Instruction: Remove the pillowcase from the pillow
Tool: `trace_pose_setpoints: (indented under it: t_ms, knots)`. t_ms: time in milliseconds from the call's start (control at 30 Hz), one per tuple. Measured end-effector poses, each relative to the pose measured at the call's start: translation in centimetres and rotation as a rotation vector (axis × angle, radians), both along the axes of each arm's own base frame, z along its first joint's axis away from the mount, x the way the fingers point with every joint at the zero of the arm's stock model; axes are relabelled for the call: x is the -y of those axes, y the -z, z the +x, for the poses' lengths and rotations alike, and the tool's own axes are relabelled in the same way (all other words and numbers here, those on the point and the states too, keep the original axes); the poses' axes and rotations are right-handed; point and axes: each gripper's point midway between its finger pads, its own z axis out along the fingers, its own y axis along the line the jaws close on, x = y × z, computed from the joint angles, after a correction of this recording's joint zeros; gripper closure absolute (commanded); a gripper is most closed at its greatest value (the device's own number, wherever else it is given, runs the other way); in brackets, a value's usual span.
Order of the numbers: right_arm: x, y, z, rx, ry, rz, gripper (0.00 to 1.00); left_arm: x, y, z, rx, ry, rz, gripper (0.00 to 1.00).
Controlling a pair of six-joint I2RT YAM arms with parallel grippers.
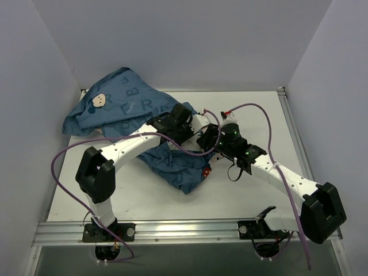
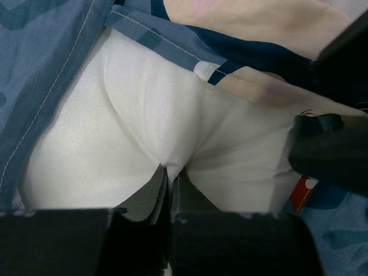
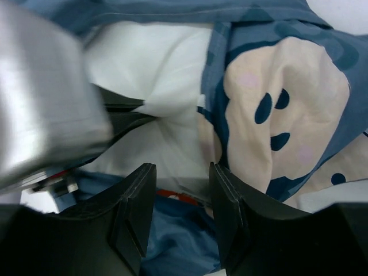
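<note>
The blue pillowcase (image 1: 121, 106) lies crumpled from the back left to the table's middle. In the left wrist view its hemmed opening (image 2: 52, 52) is pulled back from the white pillow (image 2: 115, 132). My left gripper (image 2: 171, 171) is shut on a pinched fold of the pillow; it sits mid-table in the top view (image 1: 187, 115). My right gripper (image 3: 181, 190) is open, its fingers (image 3: 135, 207) straddling white pillow fabric (image 3: 155, 63) and blue cloth, with a cream cartoon face on the pillowcase (image 3: 276, 115) to its right. It is close beside the left gripper (image 1: 206, 140). The top view hides most of the pillow.
Grey walls close in the table (image 1: 270, 121) on the left, back and right. A metal rail (image 1: 184, 230) runs along the near edge by the arm bases. Purple cables (image 1: 261, 115) loop over both arms. The left gripper's blurred body (image 3: 46, 98) fills the right wrist view's left side.
</note>
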Motion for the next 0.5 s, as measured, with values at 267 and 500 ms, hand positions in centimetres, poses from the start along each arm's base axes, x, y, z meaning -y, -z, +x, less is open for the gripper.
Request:
trace_pose_setpoints:
  t_ms: [267, 500]
  knots:
    - [0.6, 2.2, 1.8, -0.017, 0.083, -0.051, 0.61, -0.1, -0.1, 0.1, -0.026, -0.036, -0.028, 0.98]
    - [2.0, 5.7, 4.1, -0.082, 0.169, -0.137, 1.00, -0.3, -0.2, 0.1, -0.029, -0.036, -0.035, 0.98]
